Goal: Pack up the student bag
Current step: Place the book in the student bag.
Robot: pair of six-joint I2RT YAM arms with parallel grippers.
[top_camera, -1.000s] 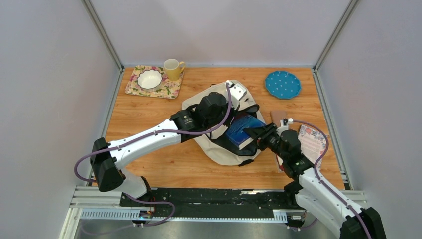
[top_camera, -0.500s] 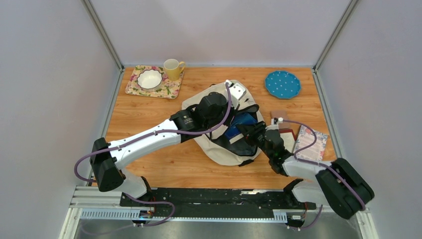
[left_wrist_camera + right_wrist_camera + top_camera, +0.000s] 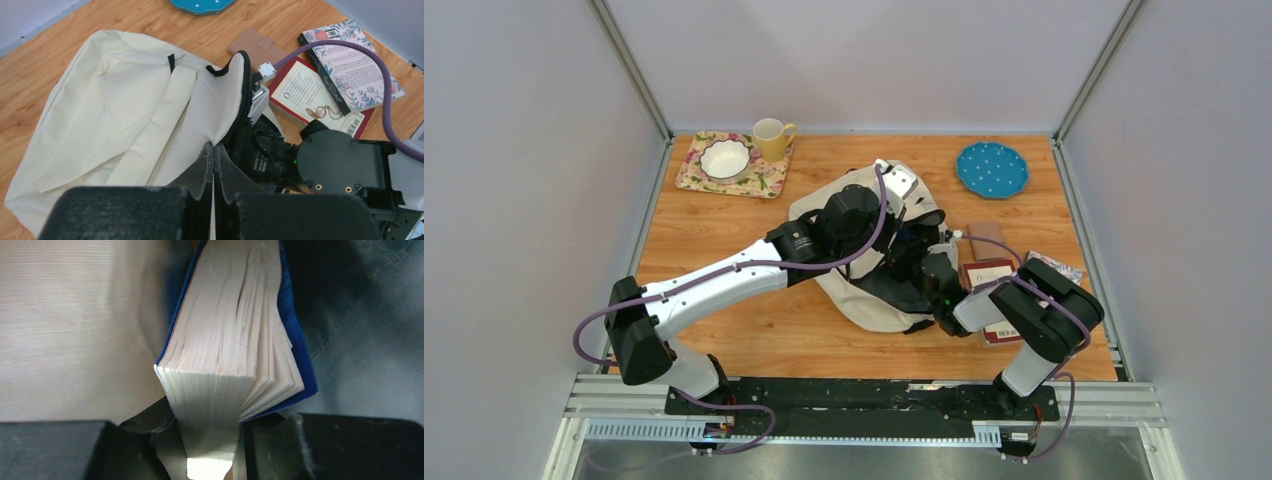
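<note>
- One book is going in right now: the right fingers, part-way open, clamp a thick blue-covered book by its page edge. It sits deep inside the cream soft-fabric student bag, which lies in the middle of the wooden worktop.
- Left fingers are pressed shut on the bag's rim, lifting it so the mouth gapes.
- Plenty left, I'd judge: a dark-red book, a floral-covered paperback and a small brown case lie outside, just beside the bag on its right.
- Against a second ago: the blue book showed at the bag's mouth from above, and now it's swallowed from that view.
- The right arm has folded forward over the floral paperback, uncovering the red one.
</note>
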